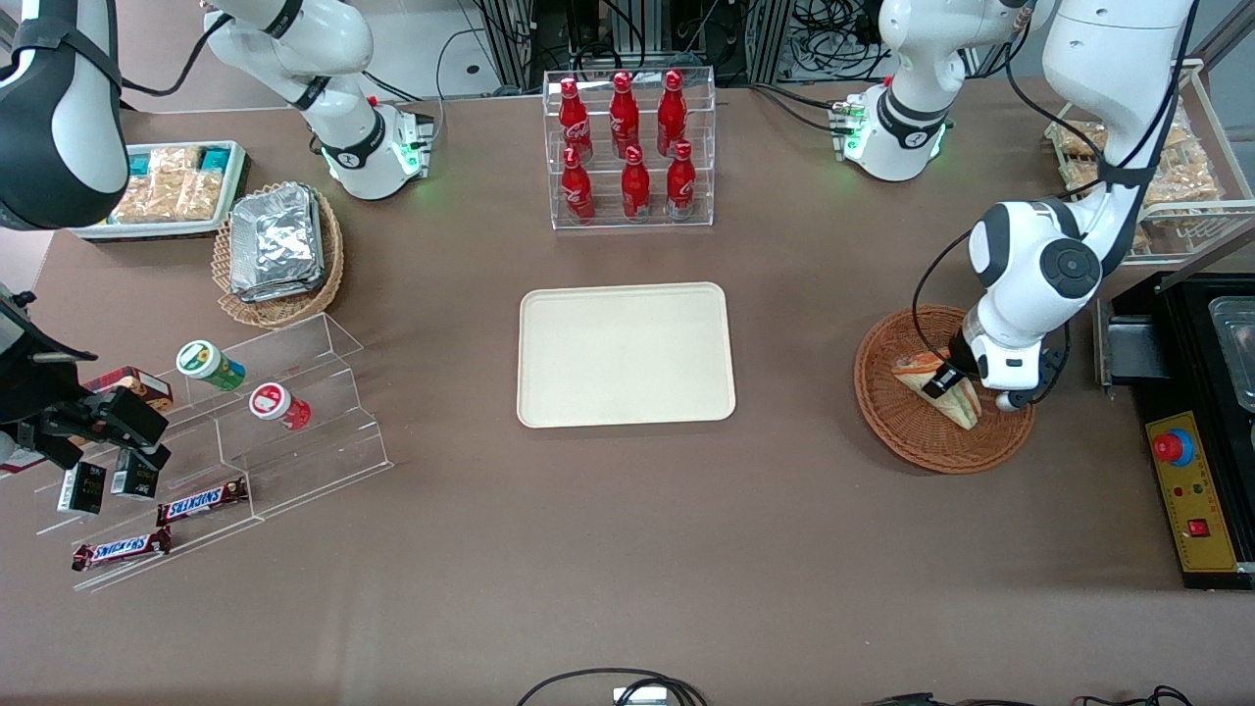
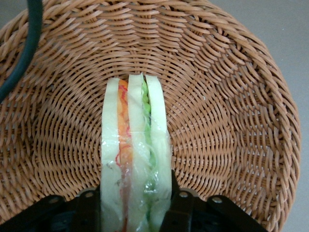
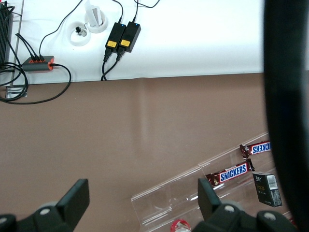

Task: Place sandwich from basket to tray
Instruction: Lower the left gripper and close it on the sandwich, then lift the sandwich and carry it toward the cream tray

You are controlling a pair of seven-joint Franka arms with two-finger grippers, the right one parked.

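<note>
at the front view's right, the left gripper point(image 1: 943, 380) sits in the round reddish-brown wicker basket point(image 1: 897, 431), fingers point(image 2: 179, 208) closing around the clear-wrapped triangular sandwich point(image 2: 135, 154), ready for lifting toward the central cream rectangular tray point(image 1: 625, 355).

Brown table point(image 3: 120, 140) edge, seen from the parked wrist.
2 Snickers bars point(image 3: 231, 173) and a black box point(image 3: 267, 188) sit on a clear stand point(image 3: 169, 198); 2 black adapters point(image 3: 123, 36) lie on white floor point(image 3: 193, 38).

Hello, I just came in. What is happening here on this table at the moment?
The working arm has its gripper down in the reddish-brown basket, with a finger on each side of the wrapped sandwich. The fingers are closing on it. The sandwich seems not yet lifted out of the basket. The cream tray, where it should go, lies bare at the middle of the table.
</note>
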